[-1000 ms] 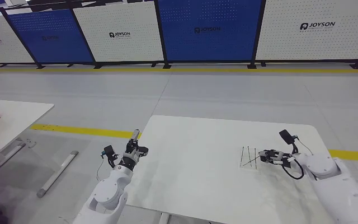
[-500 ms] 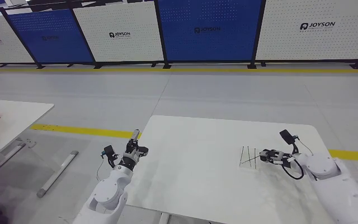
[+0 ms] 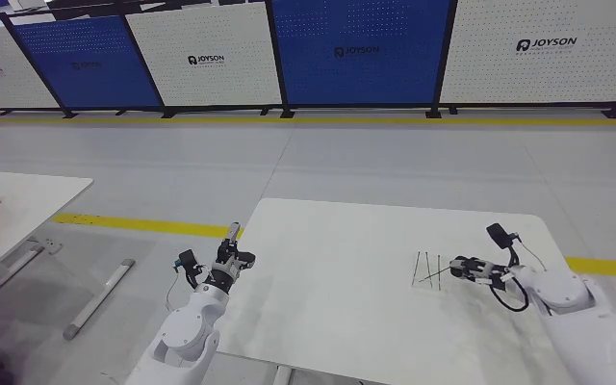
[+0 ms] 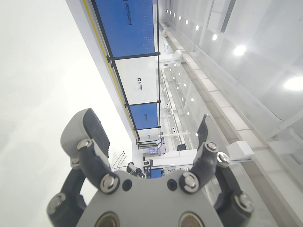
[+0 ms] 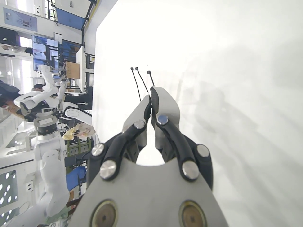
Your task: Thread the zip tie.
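Note:
Four thin black zip ties (image 3: 426, 269) lie on the white table (image 3: 337, 279) towards its right side. Three lie straight and one (image 3: 433, 274) slants across them. In the right wrist view their heads (image 5: 136, 68) point away from the fingers. My right gripper (image 3: 454, 269) (image 5: 150, 94) sits low over the table, shut on the tail of one zip tie (image 5: 151, 79). At the table's left edge my left gripper (image 3: 231, 239) (image 4: 150, 128) stands open and holds nothing, far from the ties. The ties (image 4: 120, 159) appear small in its wrist view.
A second white table (image 3: 29, 197) stands off to the left across a strip of floor. Blue and white panel fencing (image 3: 356, 53) runs along the back. The table's right edge is close behind my right arm.
My right gripper has shifted slightly to the right, and the slanted zip tie has moved with it. The left arm has kept still.

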Tool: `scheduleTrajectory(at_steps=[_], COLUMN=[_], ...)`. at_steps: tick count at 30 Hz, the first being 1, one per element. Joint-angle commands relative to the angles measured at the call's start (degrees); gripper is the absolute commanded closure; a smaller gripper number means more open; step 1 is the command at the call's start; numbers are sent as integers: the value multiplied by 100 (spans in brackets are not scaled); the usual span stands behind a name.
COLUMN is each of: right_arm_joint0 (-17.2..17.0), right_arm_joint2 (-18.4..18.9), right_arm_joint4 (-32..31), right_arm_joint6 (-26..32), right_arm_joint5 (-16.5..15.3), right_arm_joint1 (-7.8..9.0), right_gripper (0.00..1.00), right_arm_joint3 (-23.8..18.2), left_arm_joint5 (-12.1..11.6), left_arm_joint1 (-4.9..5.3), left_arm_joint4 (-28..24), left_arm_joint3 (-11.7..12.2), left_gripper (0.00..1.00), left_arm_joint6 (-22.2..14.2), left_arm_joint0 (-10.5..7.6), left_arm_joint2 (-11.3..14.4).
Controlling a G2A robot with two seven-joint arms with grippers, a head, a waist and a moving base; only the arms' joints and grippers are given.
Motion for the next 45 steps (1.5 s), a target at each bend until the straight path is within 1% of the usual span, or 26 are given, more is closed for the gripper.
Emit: scheduleTrajectory(at_steps=[1,3,10,11,14,16,28,29,32,34,35,37,39,41,42,43,45], right_arm_joint0=[-91,-178,-647,-765,-1044,-1260,-1260,-1298,-1502,-1664,-1786,-2159,-2596,-2865,-2970,-2985,-2985], right_arm_joint2=[115,234,740,853,1136,1319,1319,1293,1241,1377,1490,1831,2170,2402,2427,2405,2405], right_arm_joint4=[71,133,625,782,1027,1107,1107,1082,1082,1236,1352,1506,1692,1703,1567,1466,1466], right_arm_joint6=[43,18,164,255,393,427,427,358,33,-199,-274,-428,-425,-332,-290,-266,-266], right_arm_joint5=[-79,-144,-572,-714,-956,-943,-943,-942,-956,-956,-956,-956,-956,-956,-956,-956,-956], right_arm_joint1=[43,84,241,273,359,418,418,412,394,405,419,461,485,487,477,472,472], right_gripper=[100,100,100,100,100,100,100,100,100,100,100,100,100,100,100,100,100], right_arm_joint3=[-84,-164,-599,-694,-906,-1112,-1112,-1160,-1522,-1870,-2125,-2836,-3671,-4149,-4283,-4282,-4282], left_arm_joint5=[0,0,0,0,0,0,0,0,0,0,0,0,0,0,0,0,0], left_arm_joint1=[0,0,0,0,0,0,0,0,0,0,0,0,0,0,0,0,0], left_arm_joint4=[0,0,0,0,0,0,0,0,0,0,0,0,0,0,0,0,0], left_arm_joint3=[0,0,0,0,0,0,0,0,0,0,0,0,0,0,0,0,0], left_gripper=[0,0,0,0,0,0,0,0,0,0,0,0,0,0,0,0,0], left_arm_joint6=[0,0,0,0,0,0,0,0,0,0,0,0,0,0,0,0,0], left_arm_joint0=[0,0,0,0,0,0,0,0,0,0,0,0,0,0,0,0,0], left_arm_joint2=[0,0,0,0,0,0,0,0,0,0,0,0,0,0,0,0,0])
